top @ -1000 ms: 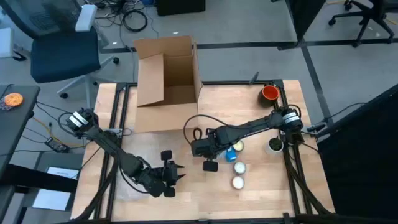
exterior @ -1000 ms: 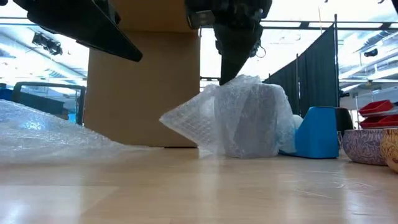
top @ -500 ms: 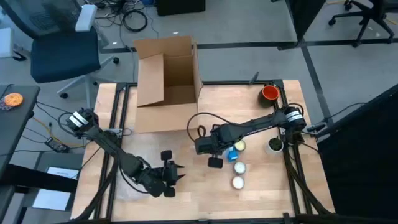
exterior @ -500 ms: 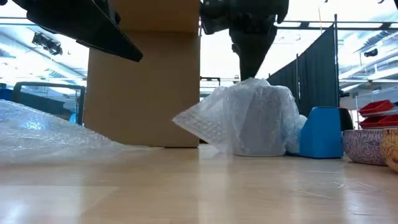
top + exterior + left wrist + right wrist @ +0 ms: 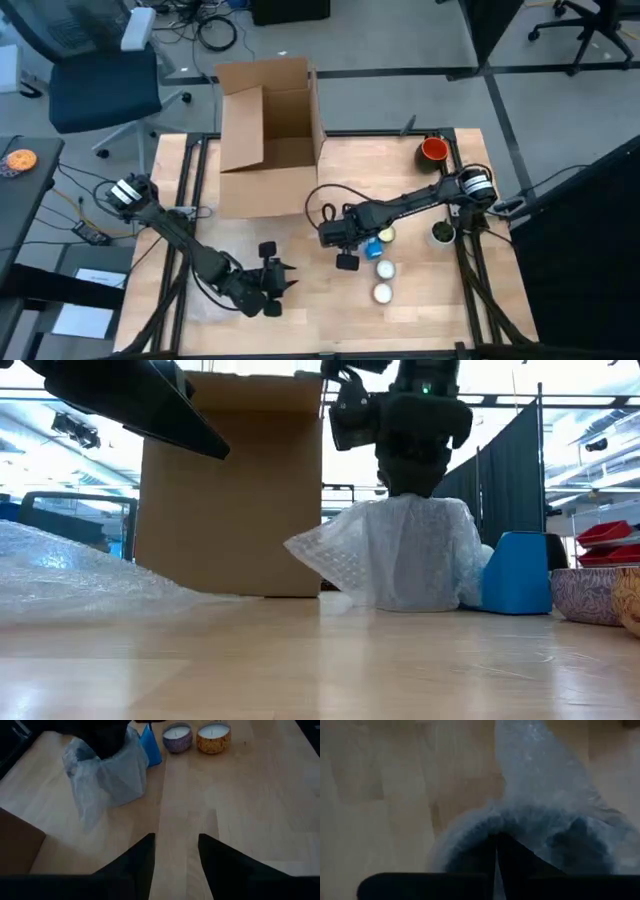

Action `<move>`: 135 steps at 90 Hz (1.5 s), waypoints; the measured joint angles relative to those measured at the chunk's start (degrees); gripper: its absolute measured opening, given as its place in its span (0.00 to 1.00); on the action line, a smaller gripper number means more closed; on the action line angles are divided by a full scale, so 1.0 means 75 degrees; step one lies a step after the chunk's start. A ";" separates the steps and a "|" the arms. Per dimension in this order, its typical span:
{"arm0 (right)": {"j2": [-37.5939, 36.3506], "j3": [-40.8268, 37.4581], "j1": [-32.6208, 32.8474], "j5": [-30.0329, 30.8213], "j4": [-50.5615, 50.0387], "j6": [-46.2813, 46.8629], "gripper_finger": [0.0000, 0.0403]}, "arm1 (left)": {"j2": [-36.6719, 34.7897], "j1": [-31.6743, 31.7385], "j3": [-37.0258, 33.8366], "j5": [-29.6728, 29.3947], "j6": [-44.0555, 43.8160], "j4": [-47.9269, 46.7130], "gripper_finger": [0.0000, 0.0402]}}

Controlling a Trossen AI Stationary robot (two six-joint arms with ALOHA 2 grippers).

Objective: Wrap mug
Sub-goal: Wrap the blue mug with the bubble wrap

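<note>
The right tool (image 5: 408,480) has come down from just above the wrap and now presses into the top of the bubble-wrapped mug (image 5: 415,555), its fingers closed together and poking into the mouth, apparently tucking plastic inside; wrapping looks nearly finished, with one loose flap trailing toward the brown cardboard box (image 5: 268,135). The bundle sits mid-desk, crowded by a blue block (image 5: 515,572) touching its side and candle tins (image 5: 214,736) nearby. The left tool (image 5: 175,852) waits over bare wooden desk (image 5: 310,320) near the front edge, fingers apart, holding nothing, with open room ahead.
</note>
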 joint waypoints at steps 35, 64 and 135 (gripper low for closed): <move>-0.0131 0.1515 0.0147 0.0133 -0.1366 -0.0149 0.00 | 0.0003 0.0000 0.0000 0.0000 -0.0006 -0.0012 0.34; -0.0216 0.1717 0.0196 0.1145 -0.1395 -0.0097 0.00 | 0.0003 0.0000 0.0000 0.0000 -0.0011 -0.0001 0.34; -0.0409 0.0890 0.0132 0.0250 -0.1087 0.0041 0.00 | 0.0003 0.0000 0.0000 0.0001 -0.0009 -0.0006 0.34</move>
